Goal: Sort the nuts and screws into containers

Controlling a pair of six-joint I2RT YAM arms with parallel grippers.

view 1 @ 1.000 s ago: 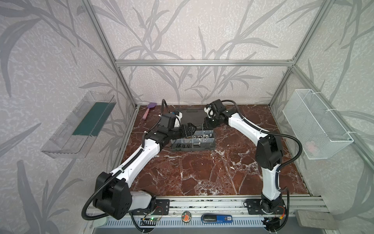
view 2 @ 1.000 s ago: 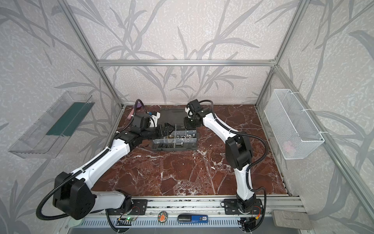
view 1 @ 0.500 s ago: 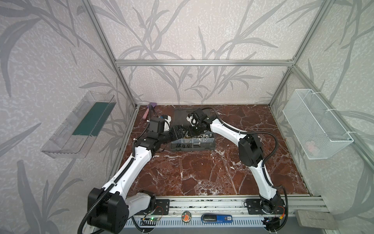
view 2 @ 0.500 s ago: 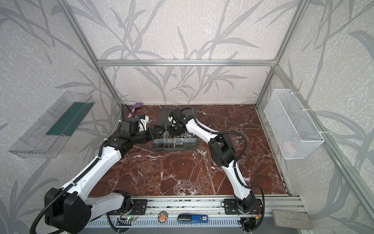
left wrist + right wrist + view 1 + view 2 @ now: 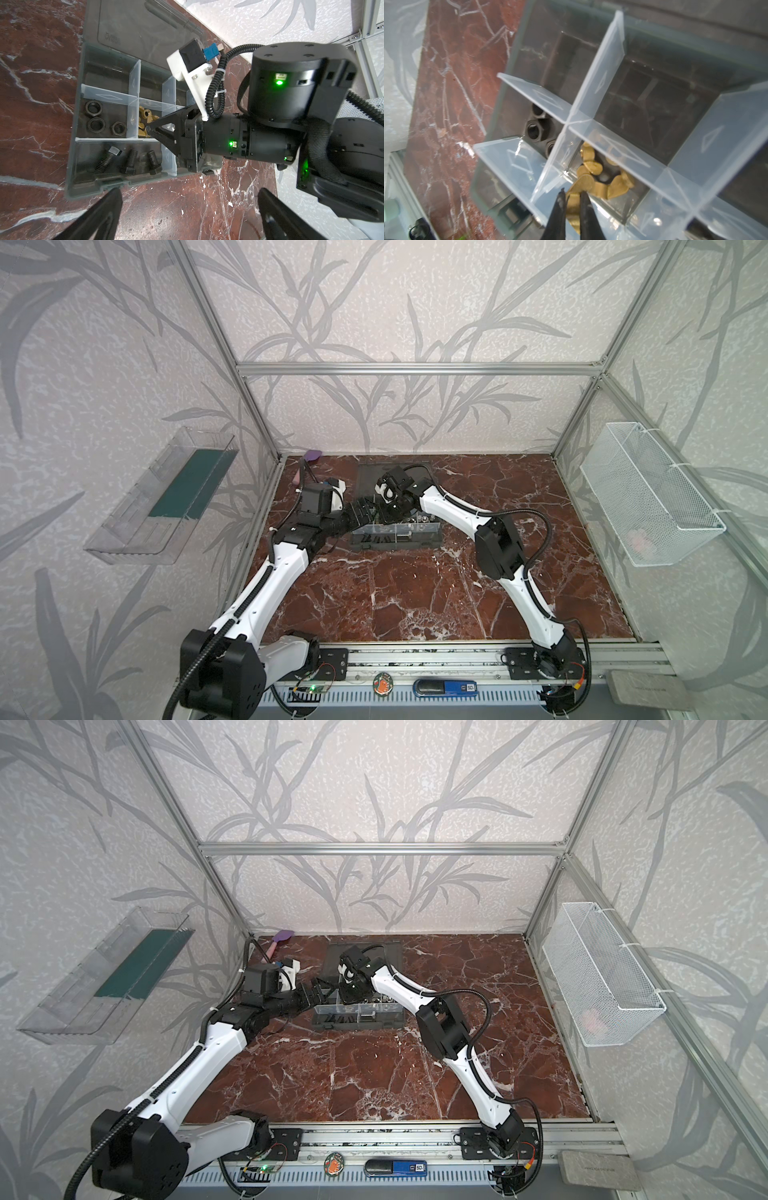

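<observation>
over marble table [image 5: 415, 593], right gripper [image 5: 573, 193] pinches a wing nut [image 5: 572, 209].

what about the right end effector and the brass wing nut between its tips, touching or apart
Touching. The right wrist view shows the right end effector shut on the brass wing nut, both tips pressed against it, no gap.

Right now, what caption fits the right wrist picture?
The right gripper pinches a brass-coloured wing nut at the clear-walled wing-nut compartment.
</observation>
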